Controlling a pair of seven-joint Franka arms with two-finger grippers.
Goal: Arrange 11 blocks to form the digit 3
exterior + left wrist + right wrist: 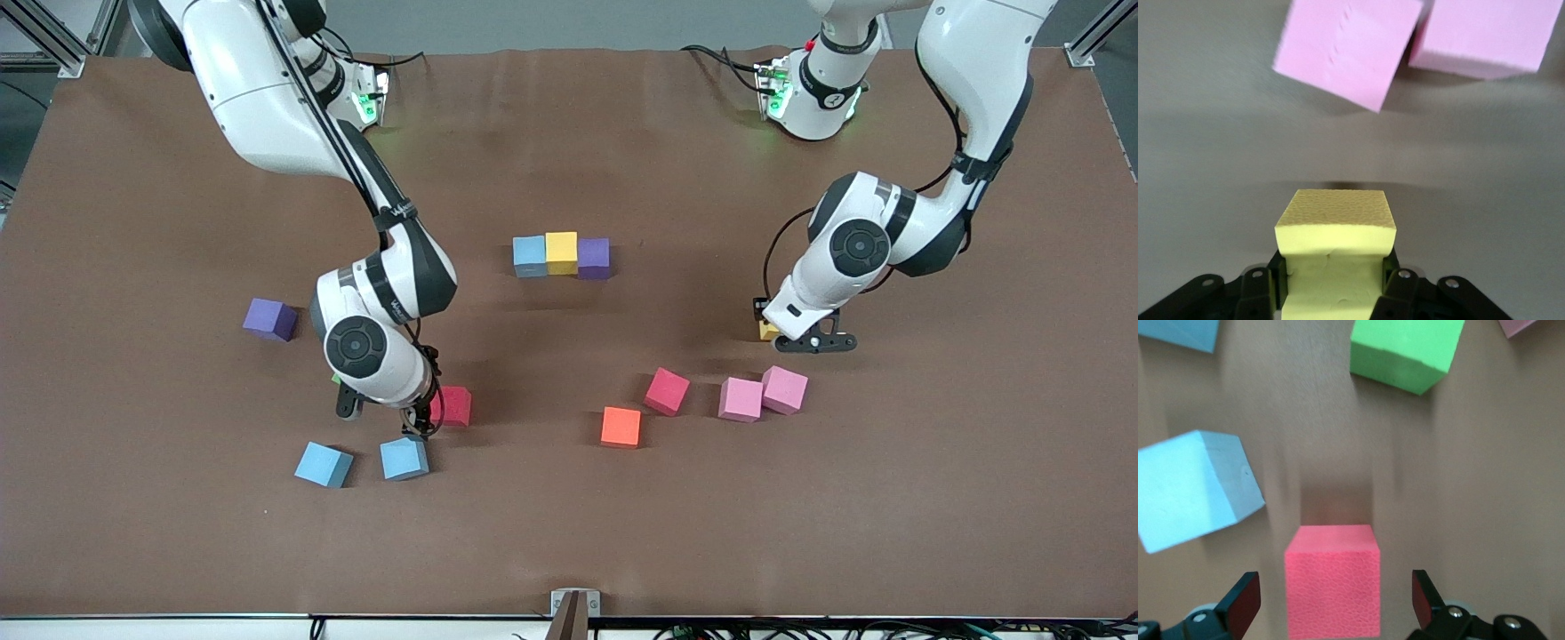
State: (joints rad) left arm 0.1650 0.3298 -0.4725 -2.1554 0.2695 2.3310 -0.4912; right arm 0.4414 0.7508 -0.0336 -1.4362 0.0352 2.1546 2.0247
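Note:
A short row of three touching blocks, light blue [530,256], yellow [561,252] and purple [594,258], lies mid-table. My left gripper [775,336] [1333,283] is shut on a yellow block [767,331] [1335,223], low over the table beside two pink blocks [741,399] [784,389] [1348,50]. My right gripper [429,416] [1336,597] is open, its fingers still above a red block [455,406] [1331,580] without touching it. Close to it lie two light blue blocks [404,458] [324,464] [1195,487] and a green block [1405,350], which the arm mostly hides in the front view.
A second red block [667,391] and an orange block [621,427] lie between the two grippers. A lone purple block [269,319] sits toward the right arm's end of the table. The brown table mat [569,533] is bare nearest the front camera.

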